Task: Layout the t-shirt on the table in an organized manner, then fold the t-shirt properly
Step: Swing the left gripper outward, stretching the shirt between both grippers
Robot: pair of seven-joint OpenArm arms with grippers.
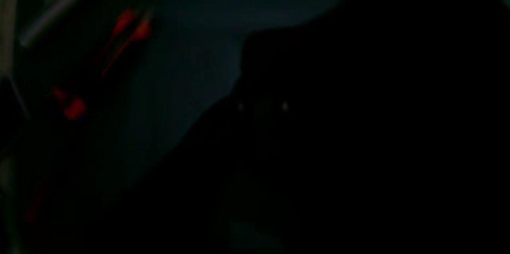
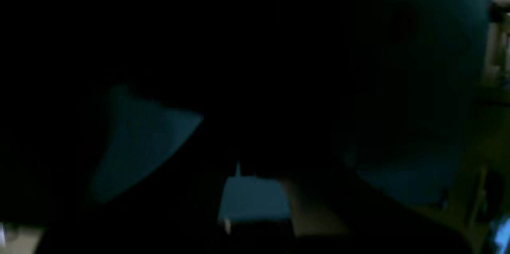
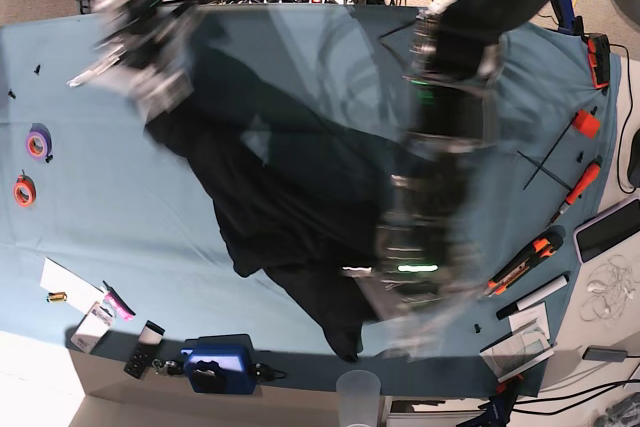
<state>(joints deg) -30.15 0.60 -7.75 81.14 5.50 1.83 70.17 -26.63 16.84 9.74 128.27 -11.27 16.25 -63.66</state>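
Note:
The black t-shirt (image 3: 280, 217) lies crumpled in a diagonal band across the teal table (image 3: 100, 227), from upper left down to the front edge. Both arms are motion-blurred in the base view. My right gripper (image 3: 160, 97) is at the shirt's upper-left end, which rises to it. My left gripper (image 3: 395, 292) is over the shirt's lower right part, and its jaws are smeared. Both wrist views are very dark: black fabric (image 1: 358, 126) fills most of the left one, black fabric (image 2: 239, 67) most of the right one, with patches of table (image 2: 143, 142) showing.
Purple tape roll (image 3: 38, 142) and orange tape roll (image 3: 23, 190) lie at the left edge. Orange-handled tools (image 3: 520, 267) and a marker lie at the right edge. A blue device (image 3: 215, 367) and a plastic cup (image 3: 358, 392) sit at the front.

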